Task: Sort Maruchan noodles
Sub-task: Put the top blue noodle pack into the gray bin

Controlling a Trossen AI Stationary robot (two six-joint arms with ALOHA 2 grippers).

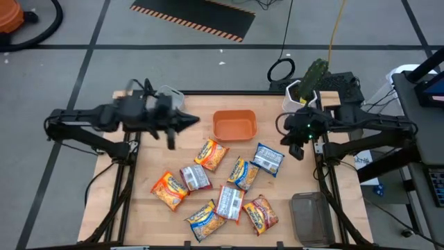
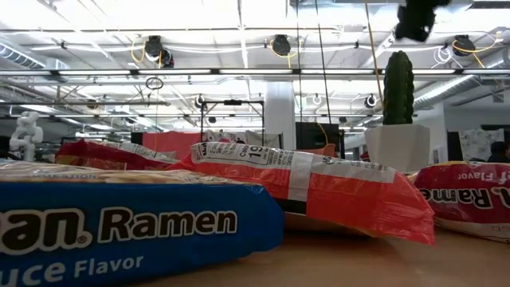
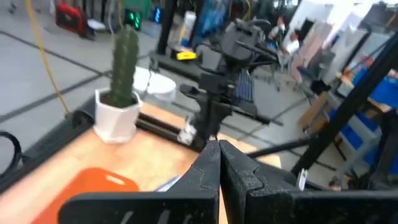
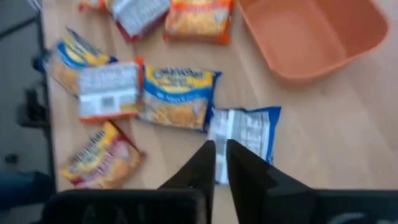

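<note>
Hovering above the table's right edge, the right gripper [image 1: 297, 149], fingers barely parted, nears the blue-white ramen packet [image 1: 268, 158] (light, crinkly; pinch a sealed end).

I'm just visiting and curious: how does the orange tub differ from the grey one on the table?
The orange bin sits at the table's far edge, in the middle, between the two arms; the grey bin sits at the near right corner. The orange bin is opaque and bright, with a rounded shape; the grey bin looks translucent and more boxy and elongated. Both appear to hold no packets, and all the noodle packets lie loose on the wood between them.
</note>
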